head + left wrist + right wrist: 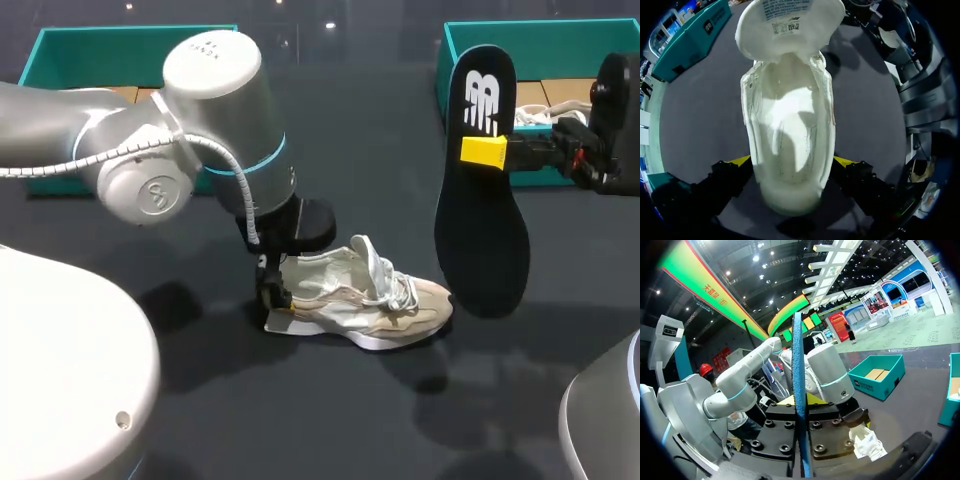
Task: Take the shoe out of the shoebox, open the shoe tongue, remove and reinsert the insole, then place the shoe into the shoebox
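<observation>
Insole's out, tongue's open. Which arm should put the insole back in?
Right. The right gripper holds the insole upright beside the shoe; the left gripper pinches the shoe's heel between its fingers, steadying it.

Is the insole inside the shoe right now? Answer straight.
No: the right arm's fingers hold the insole upright in the air, outside the shoe.
</observation>
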Tool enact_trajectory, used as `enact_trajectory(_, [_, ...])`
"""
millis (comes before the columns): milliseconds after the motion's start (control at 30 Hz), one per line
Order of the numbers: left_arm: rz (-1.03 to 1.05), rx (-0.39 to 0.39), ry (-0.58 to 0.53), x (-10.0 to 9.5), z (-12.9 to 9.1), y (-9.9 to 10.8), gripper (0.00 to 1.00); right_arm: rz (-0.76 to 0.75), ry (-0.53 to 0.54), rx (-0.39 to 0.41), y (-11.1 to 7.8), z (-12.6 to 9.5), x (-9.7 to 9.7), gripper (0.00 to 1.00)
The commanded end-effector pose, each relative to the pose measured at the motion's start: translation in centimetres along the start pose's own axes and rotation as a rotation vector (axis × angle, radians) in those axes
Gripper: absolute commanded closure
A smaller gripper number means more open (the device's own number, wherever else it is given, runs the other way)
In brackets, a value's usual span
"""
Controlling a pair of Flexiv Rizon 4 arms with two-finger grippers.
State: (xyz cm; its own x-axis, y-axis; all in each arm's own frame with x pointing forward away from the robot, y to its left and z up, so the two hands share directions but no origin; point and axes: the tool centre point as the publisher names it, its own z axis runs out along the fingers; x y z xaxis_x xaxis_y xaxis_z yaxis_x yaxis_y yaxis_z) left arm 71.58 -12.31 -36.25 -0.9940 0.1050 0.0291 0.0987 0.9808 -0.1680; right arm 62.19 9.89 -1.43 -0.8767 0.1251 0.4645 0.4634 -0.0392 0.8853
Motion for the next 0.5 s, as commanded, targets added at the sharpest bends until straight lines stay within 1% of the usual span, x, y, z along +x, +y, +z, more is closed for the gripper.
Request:
enact_trajectory(33, [0.002,-0.028,0.022,0.0,-1.9,-0.2,0.00,0.001,-0.009,-0.005,-0.4,-0.1,0.4,1.00])
enact_trajectory(133, [0.015,-0.015,0.049,-0.2,-2.7,-0.3,0.00,0.001,-0.009,-0.005,-0.4,-0.1,0.4,1.00])
enact_trajectory(200, [0.012,-0.030,0.055,-0.1,-3.0,-0.4,0.00,0.001,-0.009,-0.005,-0.4,-0.1,0.4,1.00])
enact_trajectory(400, [0.014,-0.069,0.041,0.1,-2.9,-0.5,0.00,0.001,-0.009,-0.005,-0.4,-0.1,0.4,1.00])
enact_trajectory(500, [0.012,-0.070,0.027,-0.2,-3.4,-0.9,0.00,0.001,-0.009,-0.005,-0.4,-0.1,0.4,1.00])
